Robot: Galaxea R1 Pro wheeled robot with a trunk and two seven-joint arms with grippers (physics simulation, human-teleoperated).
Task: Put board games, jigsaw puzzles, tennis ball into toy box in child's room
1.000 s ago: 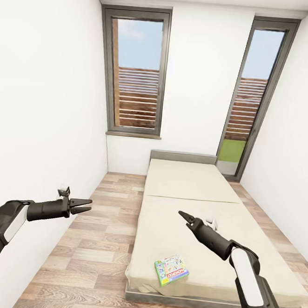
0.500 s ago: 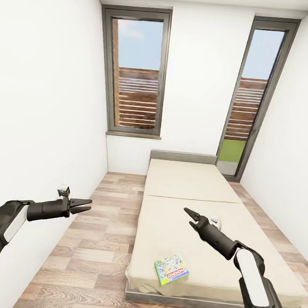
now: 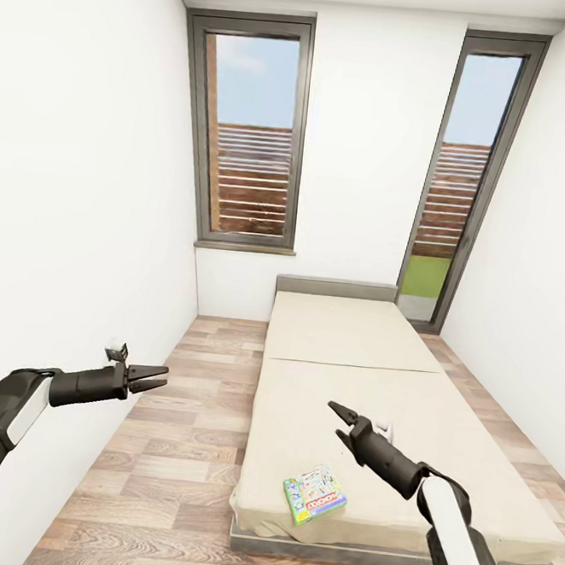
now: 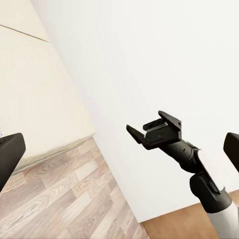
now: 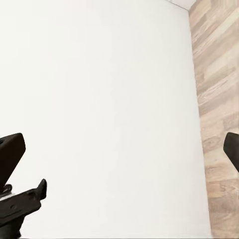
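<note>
One board game [image 3: 314, 493], a flat green-edged box with a white colourful cover, lies on the near left corner of the bed [image 3: 346, 339], a low beige mattress on a grey frame. My right gripper [image 3: 337, 417] hangs open above the mattress, a little beyond and to the right of that box; its spread jaws are also seen across the room from the left wrist [image 4: 153, 132]. My left gripper [image 3: 165, 376] is open over the wood floor to the left of the bed, and the right wrist view catches it [image 5: 25, 204] against the white wall.
Wood-plank floor [image 3: 173, 453] runs along the bed's left side between it and the white left wall [image 3: 74, 213]. Two tall dark-framed windows [image 3: 253, 130] [image 3: 463, 178] stand in the far wall behind the grey headboard [image 3: 336, 287].
My right gripper has come lower and nearer over the mattress, toward the board game. The left arm, the box and the camera have stayed put.
</note>
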